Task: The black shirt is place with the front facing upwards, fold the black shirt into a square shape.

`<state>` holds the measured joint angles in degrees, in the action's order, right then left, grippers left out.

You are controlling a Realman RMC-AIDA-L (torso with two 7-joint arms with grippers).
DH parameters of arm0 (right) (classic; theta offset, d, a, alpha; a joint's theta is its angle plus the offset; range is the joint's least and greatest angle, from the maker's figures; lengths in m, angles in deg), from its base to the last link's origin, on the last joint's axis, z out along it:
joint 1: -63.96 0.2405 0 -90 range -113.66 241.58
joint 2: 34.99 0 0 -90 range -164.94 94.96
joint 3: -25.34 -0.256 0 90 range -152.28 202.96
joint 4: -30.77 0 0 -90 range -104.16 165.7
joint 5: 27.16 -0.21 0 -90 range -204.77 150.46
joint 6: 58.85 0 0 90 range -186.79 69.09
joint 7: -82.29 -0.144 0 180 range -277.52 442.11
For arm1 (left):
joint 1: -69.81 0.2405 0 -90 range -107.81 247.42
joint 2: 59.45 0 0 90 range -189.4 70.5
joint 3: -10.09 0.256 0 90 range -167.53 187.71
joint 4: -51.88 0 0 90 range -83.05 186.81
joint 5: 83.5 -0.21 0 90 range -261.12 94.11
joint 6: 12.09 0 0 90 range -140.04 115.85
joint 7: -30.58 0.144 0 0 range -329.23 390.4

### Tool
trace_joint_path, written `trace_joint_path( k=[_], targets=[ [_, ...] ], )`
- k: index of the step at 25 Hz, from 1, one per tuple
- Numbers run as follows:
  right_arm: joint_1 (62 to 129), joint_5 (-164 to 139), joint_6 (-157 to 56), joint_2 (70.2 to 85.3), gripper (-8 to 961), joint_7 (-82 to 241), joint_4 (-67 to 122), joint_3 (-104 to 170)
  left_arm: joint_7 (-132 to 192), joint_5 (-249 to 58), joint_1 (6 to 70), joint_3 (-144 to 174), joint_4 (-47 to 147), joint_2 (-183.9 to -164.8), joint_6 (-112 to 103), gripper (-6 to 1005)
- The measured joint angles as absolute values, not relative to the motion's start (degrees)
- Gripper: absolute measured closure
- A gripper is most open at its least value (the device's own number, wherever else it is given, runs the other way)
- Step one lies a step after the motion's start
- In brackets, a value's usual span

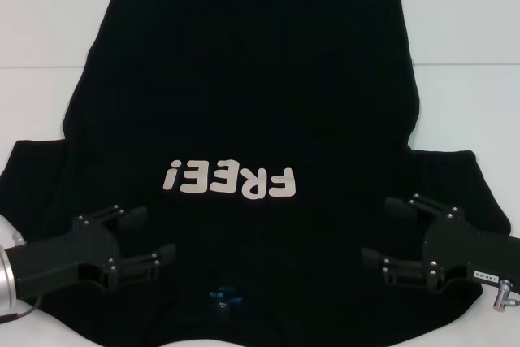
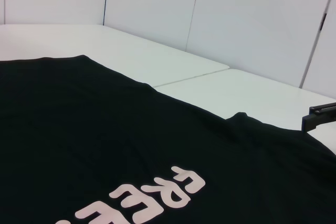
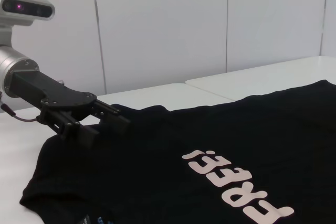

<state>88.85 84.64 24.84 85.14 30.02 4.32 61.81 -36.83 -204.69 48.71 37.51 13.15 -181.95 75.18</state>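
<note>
The black shirt (image 1: 252, 87) lies spread flat on the white table, front up, with its collar toward me and its hem at the far side. Pale "FREE!" letters (image 1: 230, 180) run across the chest, and a small blue neck label (image 1: 223, 292) shows at the collar. My left gripper (image 1: 154, 235) stands open over the shirt's near left shoulder, with nothing between its fingers. My right gripper (image 1: 378, 229) stands open over the near right shoulder, likewise holding nothing. The right wrist view shows the left gripper (image 3: 118, 119) just above the cloth. A right fingertip (image 2: 320, 115) shows in the left wrist view.
The white table (image 1: 49, 38) extends around the shirt on the left, right and far sides, with a seam (image 1: 32, 67) running across it. White wall panels (image 3: 157, 24) stand behind the table. Both sleeves (image 1: 32, 176) spread outward near the grippers.
</note>
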Motion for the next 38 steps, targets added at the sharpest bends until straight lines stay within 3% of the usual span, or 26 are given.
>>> trace_joint_path(
  k=[14, 18, 20, 21, 27, 38],
  targets=[
    [88.93, 84.64, 24.79, 85.14, 9, 29.94, 4.32, 61.91, -49.96, -204.70, 47.81, 34.14, 13.05, -181.39, 75.23, 152],
    [88.91, 84.64, 24.76, 85.10, 8, 29.74, 4.32, 61.88, -70.60, -204.91, 46.49, 33.19, 13.23, -178.14, 75.48, 152],
    [88.91, 84.64, 24.74, 85.05, 8, 29.71, 4.32, 61.86, -85.17, -205.46, 45.45, 33.66, 13.43, -174.49, 75.39, 152],
    [88.93, 84.64, 24.74, 85.05, 8, 29.70, 4.32, 61.86, -85.17, -205.46, 45.45, 33.66, 13.43, -174.49, 75.39, 153],
    [89.17, 84.64, 24.73, 85.14, 8, 29.59, 4.41, 62.21, -108.27, -209.39, 44.47, 34.16, 13.68, -169.51, 69.94, 153],
    [89.76, 84.64, 24.73, 85.04, 9, 29.56, 5.02, 62.09, -115.51, -212.72, 44.69, 33.82, 15.29, -167.32, 62.43, 154]
  ],
)
